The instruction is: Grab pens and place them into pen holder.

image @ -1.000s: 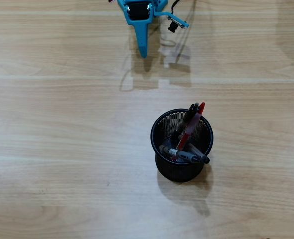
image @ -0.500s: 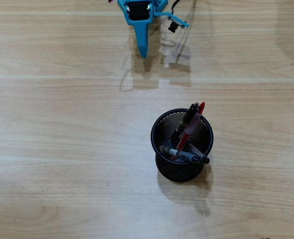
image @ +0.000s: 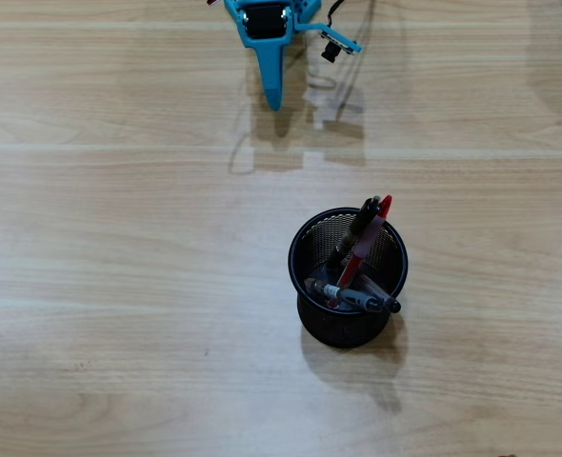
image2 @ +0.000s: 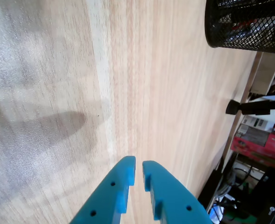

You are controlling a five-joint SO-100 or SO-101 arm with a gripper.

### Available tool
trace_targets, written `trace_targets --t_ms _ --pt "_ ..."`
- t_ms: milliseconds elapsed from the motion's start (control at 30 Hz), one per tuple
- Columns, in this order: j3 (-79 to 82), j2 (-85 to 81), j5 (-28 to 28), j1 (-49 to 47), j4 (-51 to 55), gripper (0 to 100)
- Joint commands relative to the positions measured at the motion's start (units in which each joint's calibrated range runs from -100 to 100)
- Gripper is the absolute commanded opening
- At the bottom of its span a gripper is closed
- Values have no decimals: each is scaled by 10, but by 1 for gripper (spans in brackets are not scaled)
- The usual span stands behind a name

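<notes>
The pen holder [image: 300, 286], a round black wire-mesh cup, stands on the wooden table right of centre in the overhead view. Several pens are inside it. A red pen [image: 369, 240] and a black pen [image: 359, 225] lean against its far rim. A pale pen with a black end [image: 362, 298] lies across its near side. My blue gripper [image: 274, 95] is at the top edge, far from the cup, empty, its jaws nearly together. In the wrist view the gripper [image2: 138, 163] points over bare table and the holder [image2: 240, 28] is at the top right.
The wooden table [image: 119, 286] fills the overhead view. In the wrist view the table's edge [image2: 242, 102] runs down the right side, with a red box [image2: 261, 142] and cables beyond it.
</notes>
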Motion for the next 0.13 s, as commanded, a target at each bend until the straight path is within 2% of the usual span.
trace_targets --t_ms 0,100 --pt "5 -7 1 6 -4 3" --pt "5 -7 1 6 -4 3"
